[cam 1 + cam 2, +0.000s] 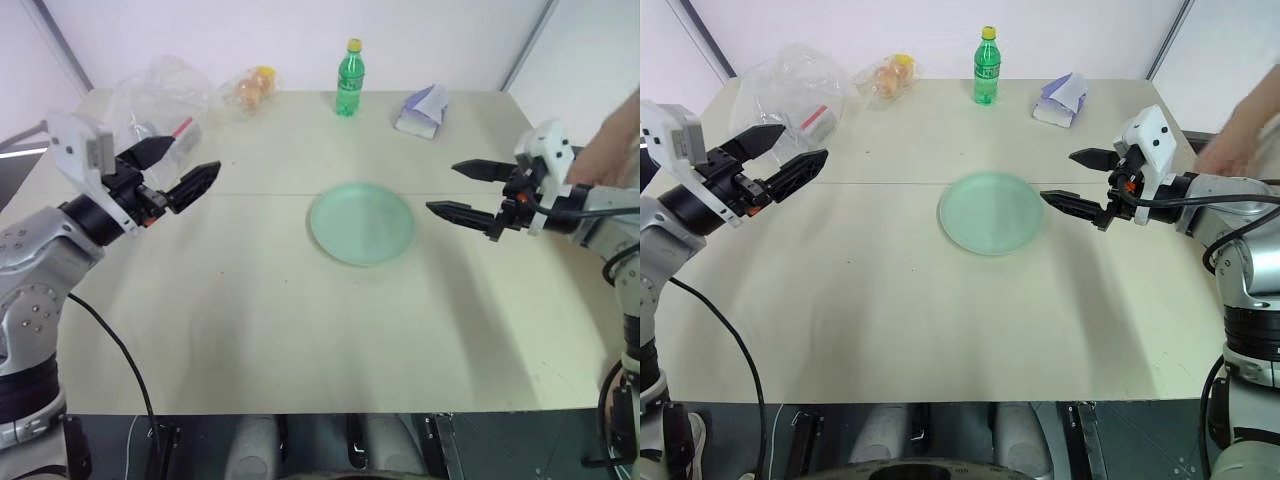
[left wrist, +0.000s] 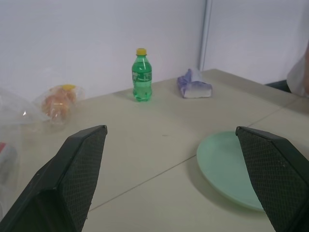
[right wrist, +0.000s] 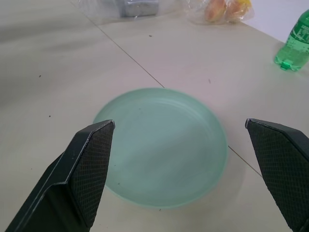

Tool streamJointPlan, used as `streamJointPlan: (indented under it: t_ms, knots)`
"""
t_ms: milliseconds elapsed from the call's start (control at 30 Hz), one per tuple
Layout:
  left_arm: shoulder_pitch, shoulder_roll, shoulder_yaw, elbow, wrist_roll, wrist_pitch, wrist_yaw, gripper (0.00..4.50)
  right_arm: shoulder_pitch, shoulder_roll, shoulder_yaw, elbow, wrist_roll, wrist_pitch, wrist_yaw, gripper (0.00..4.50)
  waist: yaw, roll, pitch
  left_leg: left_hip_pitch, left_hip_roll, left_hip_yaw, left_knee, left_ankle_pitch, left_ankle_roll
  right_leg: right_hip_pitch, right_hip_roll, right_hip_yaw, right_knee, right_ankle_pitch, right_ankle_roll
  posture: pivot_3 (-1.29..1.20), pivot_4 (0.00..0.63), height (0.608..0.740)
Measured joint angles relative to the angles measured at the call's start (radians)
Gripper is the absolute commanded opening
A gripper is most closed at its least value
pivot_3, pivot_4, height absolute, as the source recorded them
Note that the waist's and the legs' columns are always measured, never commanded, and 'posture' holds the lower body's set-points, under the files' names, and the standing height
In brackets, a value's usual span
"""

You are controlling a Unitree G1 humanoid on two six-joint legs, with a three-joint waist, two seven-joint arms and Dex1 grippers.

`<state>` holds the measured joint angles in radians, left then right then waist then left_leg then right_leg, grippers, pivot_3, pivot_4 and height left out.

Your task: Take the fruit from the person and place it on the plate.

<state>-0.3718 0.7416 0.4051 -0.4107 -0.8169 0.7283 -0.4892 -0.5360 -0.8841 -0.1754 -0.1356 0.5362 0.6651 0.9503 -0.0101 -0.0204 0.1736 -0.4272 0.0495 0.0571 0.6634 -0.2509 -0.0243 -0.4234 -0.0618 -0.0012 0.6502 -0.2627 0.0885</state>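
Note:
The pale green plate [image 1: 361,223] lies flat with nothing on it at the middle of the beige table [image 1: 250,330]. My left gripper [image 1: 190,160] hovers to the plate's left, open and holding nothing, pointing toward the table's centre. On the other side, close to the plate's rim, my right gripper [image 1: 443,188] is open and holds nothing. In the right wrist view the plate [image 3: 164,145] sits between and beyond the two fingers. A person's hand [image 1: 612,138] shows blurred at the right edge, behind my right wrist. The fruit is out of view.
Along the back of the table stand a green bottle with a yellow cap [image 1: 350,78], a clear bag of small orange fruits [image 1: 252,90], a crumpled clear plastic bag [image 1: 160,100] and a purple-and-white packet [image 1: 422,110]. White walls rise behind the table.

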Motion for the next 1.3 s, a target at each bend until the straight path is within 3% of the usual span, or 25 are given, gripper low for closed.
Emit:
streamJointPlan:
  t_ms: [600,733,867,1300]
  knots:
    - [-0.023,-0.034,-0.014,-0.015,-0.017,0.008,0.049,4.5,-0.001,0.0,0.003,-0.01,0.004,0.012,-0.002,4.43,0.0,0.0,0.0,0.0,0.0,0.0,0.0,0.0,0.0,0.0,0.0,0.0,0.0,0.0,0.0,0.0,0.15,0.731]
    - [-0.138,-0.186,0.017,0.025,-0.088,0.01,0.208,4.5,-0.025,0.027,0.01,-0.01,0.01,0.014,-0.014,4.43,0.004,0.0,0.0,0.0,0.0,-0.002,0.002,0.0,0.0,0.002,0.0,-0.001,0.0,0.0,0.0,0.0,0.15,0.731]
    - [-0.185,-0.262,-0.007,0.064,-0.096,0.009,0.283,4.5,-0.037,0.042,0.011,-0.019,0.022,0.018,-0.023,4.43,0.002,0.0,0.0,0.0,0.0,-0.002,0.002,0.0,0.0,0.003,0.0,-0.001,0.0,0.0,0.0,0.0,0.15,0.731]
    - [-0.389,-0.343,-0.142,0.37,0.048,-0.115,0.186,4.5,-0.039,0.044,0.014,-0.022,0.027,0.02,-0.037,4.43,0.002,0.0,0.0,0.0,-0.001,-0.001,0.002,0.0,0.0,0.003,0.0,-0.001,0.0,0.0,0.0,0.0,0.15,0.731]
